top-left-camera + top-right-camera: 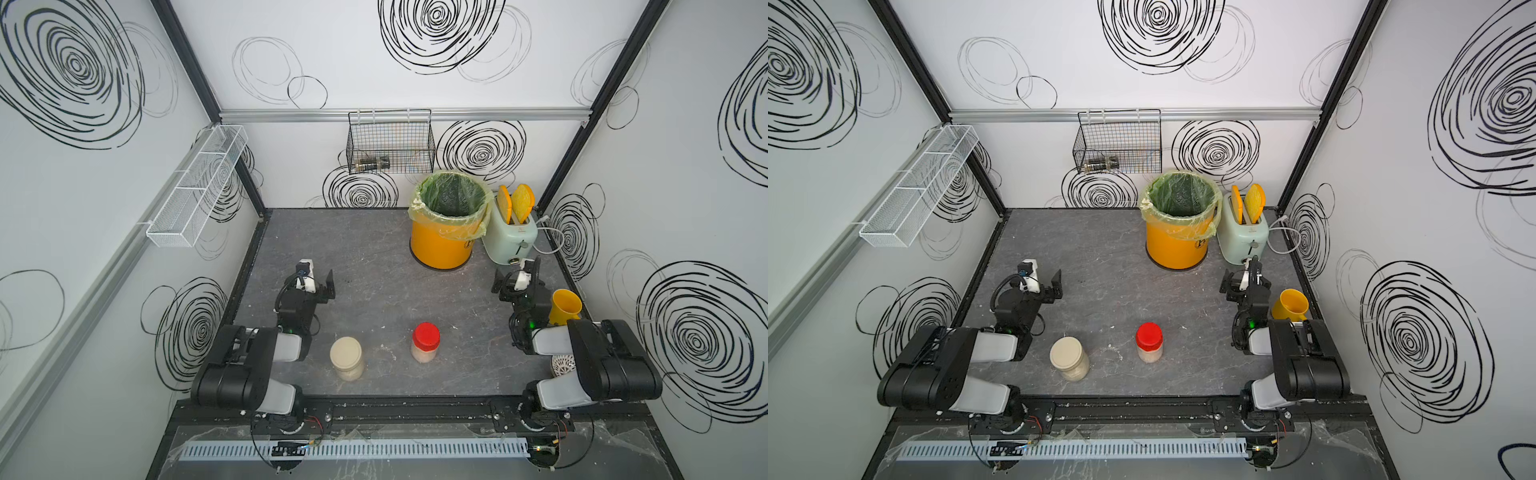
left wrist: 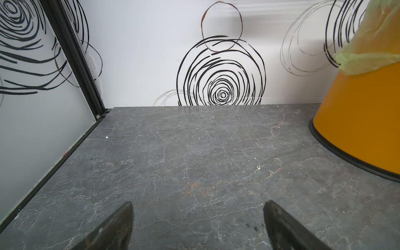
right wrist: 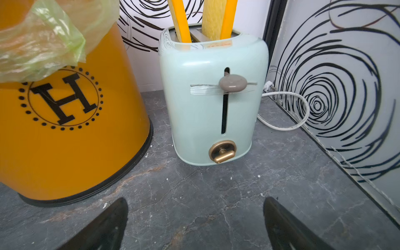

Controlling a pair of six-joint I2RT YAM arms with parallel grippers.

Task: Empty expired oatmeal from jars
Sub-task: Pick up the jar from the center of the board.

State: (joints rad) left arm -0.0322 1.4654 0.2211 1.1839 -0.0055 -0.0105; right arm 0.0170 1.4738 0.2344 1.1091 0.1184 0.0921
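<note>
My left hand point(image 2: 198, 203) hangs just above the table point(image 2: 194, 151) with its fingers spread wide and nothing between them. Ahead of it lies bare grey stone, and the yellow bin point(image 2: 357, 121) stands ahead and off to its right.

My right hand point(image 3: 194, 200) is also spread wide and grips nothing. The mint toaster point(image 3: 214, 104) stands straight ahead of it, near, and the same bin is ahead to its left, just beside the toaster. The yellow cup point(image 1: 565, 307) sits behind this hand, close against the outer side of its arm.

Both jars are behind the hands, back toward the arm bases, upright on the table and apart from each other. In both top views the beige-lidded jar point(image 1: 347, 357) stands just beside my left forearm, behind and to the right of the left hand. The red-capped jar point(image 1: 425, 343) stands between the two arms, well behind and to the left of the right hand. Pale oatmeal point(image 1: 424, 354) shows through the walls of both jars, and both lids are on. Neither hand touches a jar.
</note>
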